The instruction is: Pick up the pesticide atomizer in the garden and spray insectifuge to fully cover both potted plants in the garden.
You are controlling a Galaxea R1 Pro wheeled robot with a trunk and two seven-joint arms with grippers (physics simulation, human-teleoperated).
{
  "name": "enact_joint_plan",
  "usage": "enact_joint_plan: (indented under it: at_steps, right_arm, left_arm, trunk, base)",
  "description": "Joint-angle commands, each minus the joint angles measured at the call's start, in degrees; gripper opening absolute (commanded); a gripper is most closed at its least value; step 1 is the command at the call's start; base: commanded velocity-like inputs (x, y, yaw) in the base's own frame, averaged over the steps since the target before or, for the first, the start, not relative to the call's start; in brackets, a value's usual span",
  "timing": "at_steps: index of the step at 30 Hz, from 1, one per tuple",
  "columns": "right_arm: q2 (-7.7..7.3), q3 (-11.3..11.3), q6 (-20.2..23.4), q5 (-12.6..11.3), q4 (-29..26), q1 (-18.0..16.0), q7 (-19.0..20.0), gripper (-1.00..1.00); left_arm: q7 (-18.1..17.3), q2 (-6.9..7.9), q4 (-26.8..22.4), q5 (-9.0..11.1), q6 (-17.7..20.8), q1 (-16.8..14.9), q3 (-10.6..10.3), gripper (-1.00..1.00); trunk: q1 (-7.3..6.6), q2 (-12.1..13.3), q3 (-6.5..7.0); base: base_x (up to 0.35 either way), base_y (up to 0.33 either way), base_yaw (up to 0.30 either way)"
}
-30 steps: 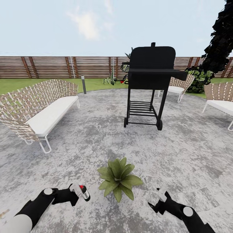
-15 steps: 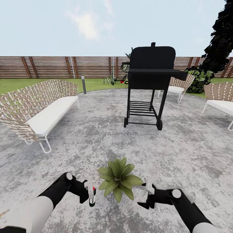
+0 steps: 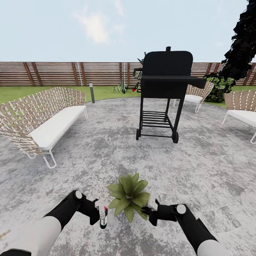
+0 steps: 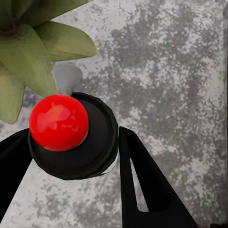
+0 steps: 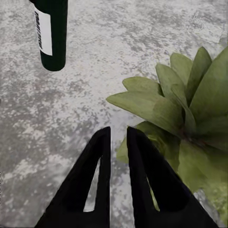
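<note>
In the head view my left gripper (image 3: 100, 210) is shut on the pesticide atomizer (image 3: 103, 218), a slim dark-green bottle with a white label and a red knob on top. The bottle hangs upright just left of a potted plant (image 3: 130, 195), a low rosette of broad green leaves on the grey paving. The left wrist view looks down on the atomizer's red knob (image 4: 59, 121) between my black fingers (image 4: 142, 180), with the plant's leaves (image 4: 28, 61) close by. My right gripper (image 3: 152, 204) touches the plant's right side. In the right wrist view the right gripper (image 5: 117, 138) is slightly open and empty beside the plant's leaves (image 5: 175, 109), with the atomizer (image 5: 52, 31) beyond.
A black grill (image 3: 167, 81) stands on the round paving (image 3: 89, 153) beyond the plant. A wicker sofa (image 3: 42, 121) is at the left, and wicker chairs (image 3: 243, 106) are at the right. A short post (image 3: 92, 93), lawn and a wooden fence (image 3: 53, 73) lie behind.
Both arms have closed in on the plant. The left gripper brought the atomizer rightward and turned it upright. The right gripper moved left and up to the leaves.
</note>
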Motion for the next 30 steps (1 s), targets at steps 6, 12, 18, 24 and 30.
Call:
enact_joint_plan:
  at_steps: [6, 12, 18, 24, 30]
  right_arm:
    - [0.64, 0.20, -0.40, 0.55, -0.17, -0.10, 1.51, -1.00]
    - [2.21, 0.26, -0.40, 0.47, -1.36, -0.17, 3.70, -1.00]
    - [3.21, 0.25, -0.40, 0.47, -2.10, -0.17, 4.74, -1.00]
    - [3.46, 0.26, -0.40, 0.47, -2.52, -0.17, 5.36, -1.00]
    - [3.55, 0.26, -0.40, 0.47, -2.55, -0.17, 5.40, -1.00]
  left_arm:
    - [-0.16, -1.85, -0.24, -0.34, 0.22, -0.09, -0.34, -1.00]
    - [-0.11, -4.24, -0.23, -3.63, 0.15, 0.14, -0.21, -1.00]
    - [-0.19, -5.79, 0.15, -5.12, 0.11, 0.16, -0.22, -1.00]
    - [-1.03, -6.67, 0.42, -5.36, -0.16, 0.13, -0.30, -1.00]
    - [-3.06, -7.62, 0.44, -5.38, -0.45, 0.08, -0.35, -1.00]
  trunk:
    - [-0.01, -0.02, -0.05]
    - [-0.01, -0.02, -0.05]
    - [-0.01, -0.02, -0.05]
    - [-0.01, -0.02, -0.05]
    - [-0.01, -0.02, -0.05]
  base:
    - [0.000, 0.000, 0.000]
    - [0.000, 0.000, 0.000]
    - [0.000, 0.000, 0.000]
    - [0.000, 0.000, 0.000]
    - [0.000, 0.000, 0.000]
